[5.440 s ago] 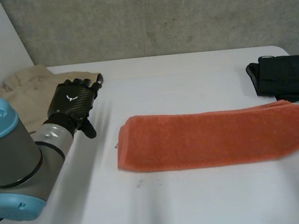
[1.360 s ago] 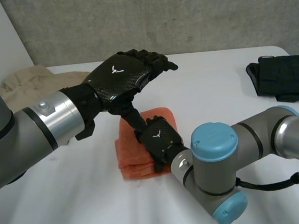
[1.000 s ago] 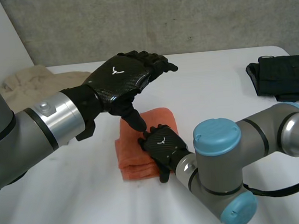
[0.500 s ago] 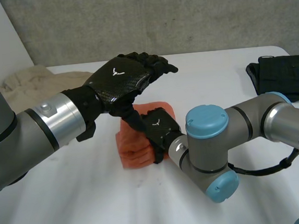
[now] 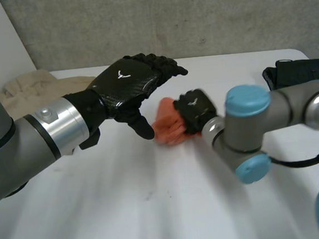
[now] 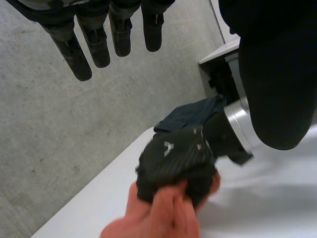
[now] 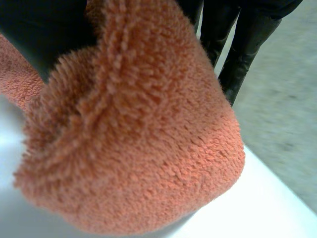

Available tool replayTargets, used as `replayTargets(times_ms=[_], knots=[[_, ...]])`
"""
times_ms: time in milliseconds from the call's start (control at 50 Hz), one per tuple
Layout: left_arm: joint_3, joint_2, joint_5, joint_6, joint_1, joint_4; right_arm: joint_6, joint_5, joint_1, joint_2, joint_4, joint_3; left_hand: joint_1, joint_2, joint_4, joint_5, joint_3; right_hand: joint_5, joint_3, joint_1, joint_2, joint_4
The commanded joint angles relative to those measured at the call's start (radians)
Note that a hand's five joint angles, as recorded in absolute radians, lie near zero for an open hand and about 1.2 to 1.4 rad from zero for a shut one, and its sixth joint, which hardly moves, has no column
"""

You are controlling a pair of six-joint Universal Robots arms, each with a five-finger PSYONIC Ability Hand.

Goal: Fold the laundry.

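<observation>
**Right hand clutching the bunched orange towel [image 5: 167, 128]**

The white surface [image 5: 156, 209] is carrying everything but the towel, which is held just above its middle. The left arm [image 5: 33, 142] is reaching in towards the towel from the left side. The right arm [image 5: 260, 123] is bending in towards it from the right.

The left hand [image 5: 129, 84] is hovering just beside the towel, above the surface and apart from it. Its fingers [image 6: 94, 42] are stretching out straight and slightly spread, holding nothing.

A beige cloth [image 5: 28, 86] is lying crumpled well to the left of the towel, at the far edge of the surface. A black garment [image 5: 301, 73] is lying well to the towel's right.

The right hand [image 5: 195, 109] is gripping the towel. Its fingers [image 7: 242, 44] are curling round the bunched cloth and pressing it against the thumb.

The towel is squashed into a thick wad in that grip, with its loose end poking out past the hand towards the left hand.
</observation>
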Motion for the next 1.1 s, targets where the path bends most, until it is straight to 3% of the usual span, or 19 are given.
replayTargets(times_ms=[20,200,400,540,780,860,1000,1100], knots=[[0.001,0.01,-0.001,0.0,0.002,0.0,-0.144,-0.041,-0.142,-0.062,-0.011,0.023,0.009,0.003,0.003,-0.015,-0.001,0.318,0.236,0.505,0.239,0.237],[-0.001,0.01,-0.001,0.0,-0.003,0.0,-0.202,-0.293,-0.305,-0.075,-0.23,-0.062,0.009,0.003,0.003,-0.015,-0.001,0.318,0.236,0.505,0.239,0.237],[-0.001,0.019,-0.001,0.0,-0.003,0.0,0.109,-0.365,-0.556,-0.004,-0.316,-0.392,0.009,0.003,0.003,-0.015,-0.001,0.318,0.236,0.505,0.239,0.237],[-0.002,0.022,0.001,0.0,-0.006,0.0,0.167,-0.432,-0.707,0.111,-0.354,-0.526,0.012,0.006,0.006,-0.013,0.002,0.318,0.236,0.505,0.239,0.237],[-0.013,0.027,0.001,0.0,-0.009,0.0,0.357,-0.555,-0.86,0.302,-0.604,-0.432,0.015,0.009,0.008,-0.01,0.004,0.318,0.236,0.505,0.239,0.237],[-0.014,0.029,-0.001,0.002,-0.008,0.0,0.352,-0.593,-0.882,0.342,-0.638,-0.362,0.015,0.009,0.008,-0.01,0.004,0.318,0.236,0.505,0.239,0.237],[-0.014,0.032,-0.001,0.002,-0.008,0.0,0.342,-0.658,-0.91,0.319,-0.707,-0.239,0.018,0.012,0.011,-0.007,0.007,0.318,0.236,0.505,0.239,0.237],[-0.017,0.038,-0.001,0.002,-0.009,0.0,0.344,-0.65,-0.908,0.256,-0.703,-0.188,0.018,0.012,0.011,-0.007,0.007,0.318,0.236,0.505,0.239,0.237]])
